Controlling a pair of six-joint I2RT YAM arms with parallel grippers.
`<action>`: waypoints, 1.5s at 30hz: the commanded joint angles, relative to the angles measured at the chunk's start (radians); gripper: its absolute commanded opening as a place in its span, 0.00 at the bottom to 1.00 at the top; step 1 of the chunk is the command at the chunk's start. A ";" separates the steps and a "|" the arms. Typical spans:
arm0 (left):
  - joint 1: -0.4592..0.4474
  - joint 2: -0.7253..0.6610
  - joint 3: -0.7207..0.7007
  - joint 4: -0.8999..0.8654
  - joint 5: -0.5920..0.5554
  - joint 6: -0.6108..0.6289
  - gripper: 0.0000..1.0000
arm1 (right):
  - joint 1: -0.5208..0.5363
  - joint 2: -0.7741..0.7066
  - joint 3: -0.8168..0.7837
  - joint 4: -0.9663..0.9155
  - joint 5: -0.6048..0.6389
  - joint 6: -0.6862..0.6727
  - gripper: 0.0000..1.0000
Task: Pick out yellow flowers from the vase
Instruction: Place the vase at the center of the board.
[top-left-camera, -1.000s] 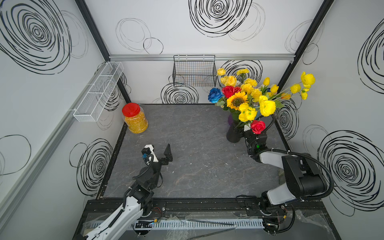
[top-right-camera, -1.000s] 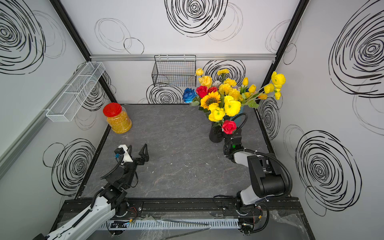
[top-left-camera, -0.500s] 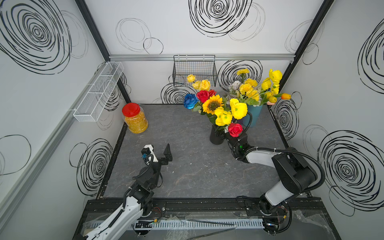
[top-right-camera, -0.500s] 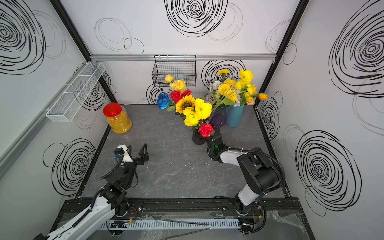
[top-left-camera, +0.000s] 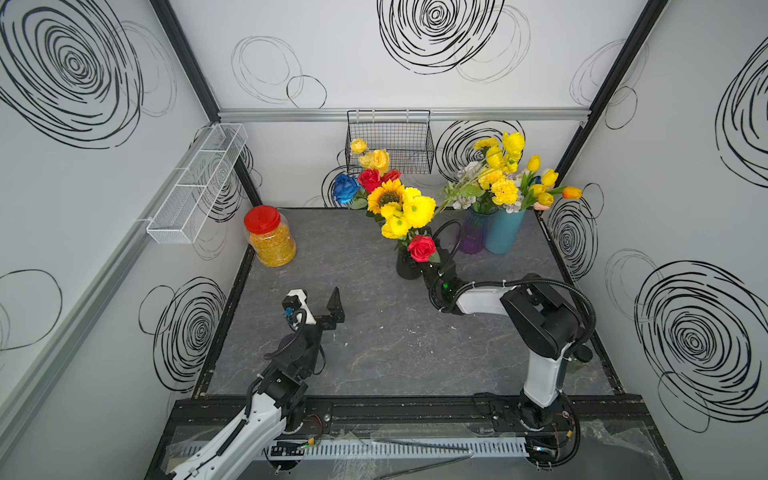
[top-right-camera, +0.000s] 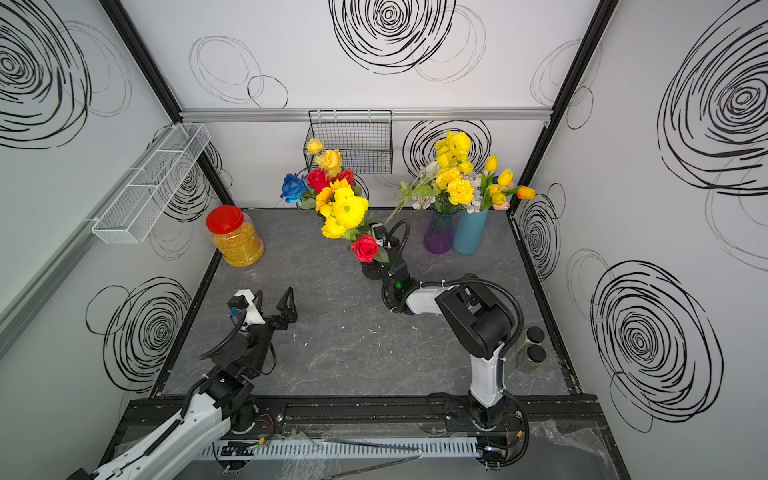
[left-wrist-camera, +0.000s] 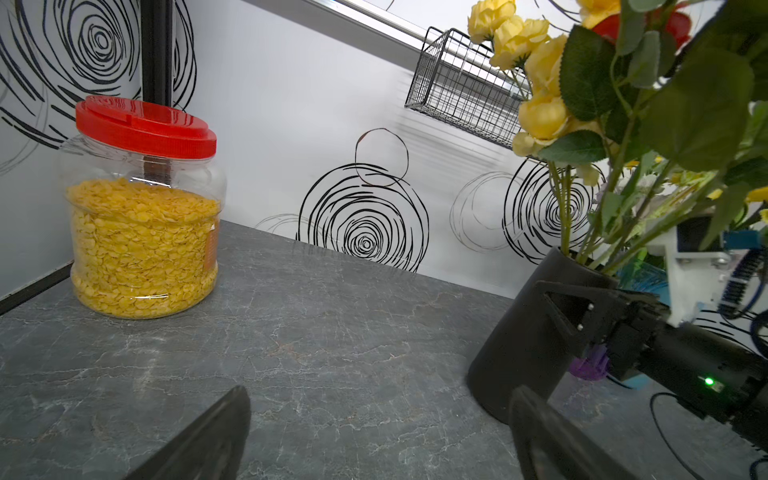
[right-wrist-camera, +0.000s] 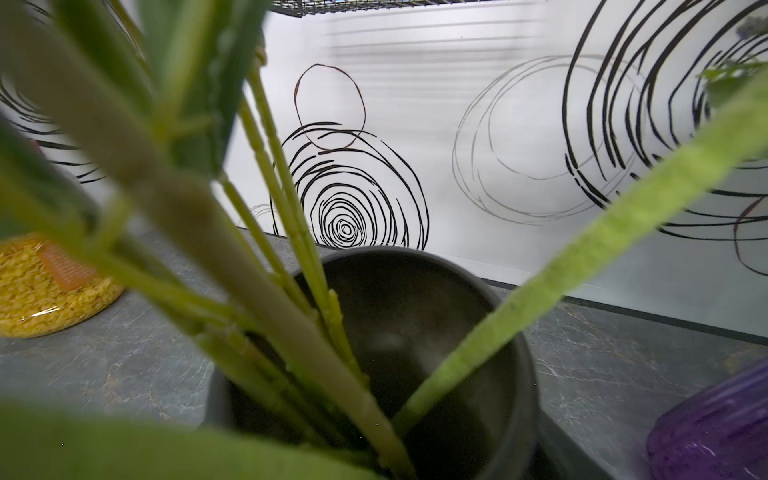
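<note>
The surface (top-left-camera: 374, 353) carries the black vase (top-left-camera: 405, 270) centrally, toward its rear edge, and the yellow flowers (top-left-camera: 409, 210) stand in it. The right pincer (left-wrist-camera: 557, 299) clamps the vase body, probably to steady it. The left pincer (top-right-camera: 272, 302) hovers near the left edge, spread wide and empty, apparently ready for stem extraction.

the right pincer (top-left-camera: 424, 269) has dragged the black vase (top-left-camera: 402, 272) leftward, well away from the purple vase (top-left-camera: 473, 239).

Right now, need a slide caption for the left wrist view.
Open left claw low over the table, red-lidded jar ahead; right claw gripping the black vase of yellow flowers.
</note>
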 joint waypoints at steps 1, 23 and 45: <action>-0.005 -0.012 -0.055 0.042 -0.006 0.003 0.99 | 0.027 0.057 0.107 0.016 0.088 0.050 0.46; -0.005 -0.022 -0.060 0.045 -0.002 0.003 0.99 | 0.072 0.192 0.358 -0.120 0.267 0.059 0.75; -0.005 -0.013 -0.060 0.052 0.002 0.007 0.99 | 0.087 0.057 0.148 0.026 0.130 0.010 1.00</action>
